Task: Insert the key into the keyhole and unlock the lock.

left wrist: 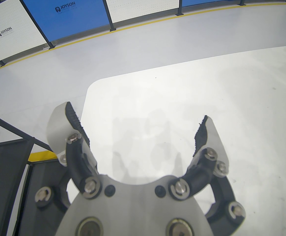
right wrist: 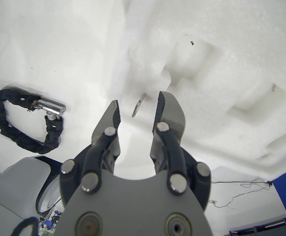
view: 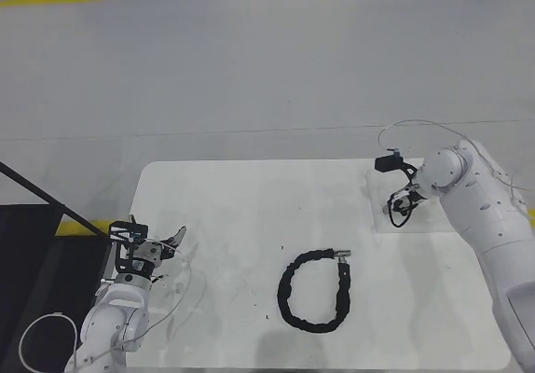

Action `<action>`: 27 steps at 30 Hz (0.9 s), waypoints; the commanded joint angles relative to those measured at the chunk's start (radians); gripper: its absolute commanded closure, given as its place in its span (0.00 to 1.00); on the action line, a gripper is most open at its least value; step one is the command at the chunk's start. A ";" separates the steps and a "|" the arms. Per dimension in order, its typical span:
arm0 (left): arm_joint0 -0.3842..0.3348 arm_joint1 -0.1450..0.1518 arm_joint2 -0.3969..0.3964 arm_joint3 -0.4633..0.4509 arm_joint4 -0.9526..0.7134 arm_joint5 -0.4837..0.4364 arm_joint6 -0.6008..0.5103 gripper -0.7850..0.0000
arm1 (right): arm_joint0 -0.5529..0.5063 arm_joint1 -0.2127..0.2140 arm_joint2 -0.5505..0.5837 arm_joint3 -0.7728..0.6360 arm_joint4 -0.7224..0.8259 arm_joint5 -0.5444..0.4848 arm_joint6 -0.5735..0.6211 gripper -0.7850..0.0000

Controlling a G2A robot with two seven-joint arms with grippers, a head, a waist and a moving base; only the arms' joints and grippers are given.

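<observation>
A black fabric-covered chain lock (view: 312, 289) lies curled near the middle of the white table (view: 240, 205), its shiny metal lock cylinder (view: 341, 253) at the loop's upper right end. In the right wrist view the lock (right wrist: 22, 128) and its cylinder (right wrist: 52, 108) lie off to one side. A small metal key (right wrist: 138, 104) stands stuck in a white foam block (right wrist: 219, 74), just ahead of my open right gripper (right wrist: 137, 108). That gripper (view: 400, 207) hovers over the foam block (view: 381, 207) at the table's right. My left gripper (left wrist: 138, 121) (view: 160, 244) is open and empty over the table's left edge.
A black frame and dark platform (view: 16, 270) stand beside the table's left edge. A thin white cable (view: 417, 126) loops over the right arm. The foam block has several recessed pockets (right wrist: 253, 99).
</observation>
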 commanded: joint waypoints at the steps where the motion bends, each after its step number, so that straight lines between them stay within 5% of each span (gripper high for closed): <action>1: 0.000 0.000 0.000 0.000 0.000 0.000 0.000 0.00 | 0.002 -0.001 -0.003 0.001 0.001 0.000 -0.002 0.69; 3: 0.000 0.000 0.000 0.000 0.000 0.000 0.000 0.00 | 0.004 -0.001 -0.007 0.002 0.000 0.002 -0.001 0.73; 5: 0.000 0.000 0.000 0.000 0.000 0.000 0.000 0.00 | 0.006 -0.002 -0.011 0.003 -0.005 0.005 0.000 0.99; 15: 0.000 0.000 0.000 0.000 0.000 0.000 0.000 0.00 | 0.002 0.008 -0.016 -0.053 -0.034 0.001 0.024 1.00; 27: 0.000 0.000 0.000 0.000 0.000 0.000 0.000 0.00 | -0.127 0.076 0.106 -0.374 -0.027 0.015 0.110 1.00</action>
